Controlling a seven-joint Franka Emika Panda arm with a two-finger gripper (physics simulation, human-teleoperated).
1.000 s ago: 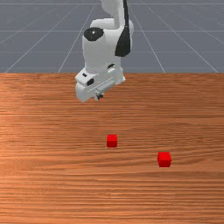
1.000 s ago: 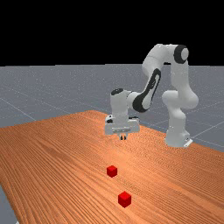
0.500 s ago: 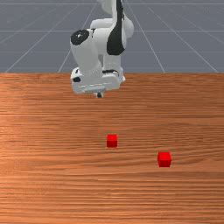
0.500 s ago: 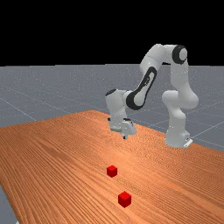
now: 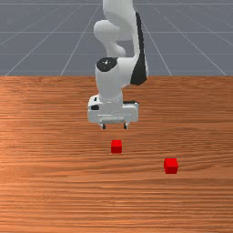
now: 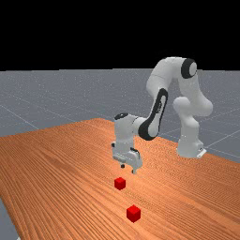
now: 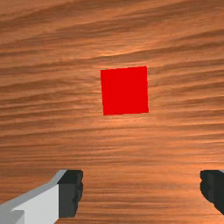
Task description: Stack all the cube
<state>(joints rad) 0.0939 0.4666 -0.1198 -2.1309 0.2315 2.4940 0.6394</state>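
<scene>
Holding nothing, fingers [image 7: 70, 194] spread wide, one claw [image 5: 114, 127] hung above one desk [image 5: 50, 191], near the first of two solid-red cubes [image 5: 116, 146]; the second cube [image 5: 171, 165] sat toward the front view's right.

One red cube [image 5: 116, 146] and a second red cube [image 5: 171, 166] lie flat, well apart, on the table [image 5: 54, 191].
</scene>
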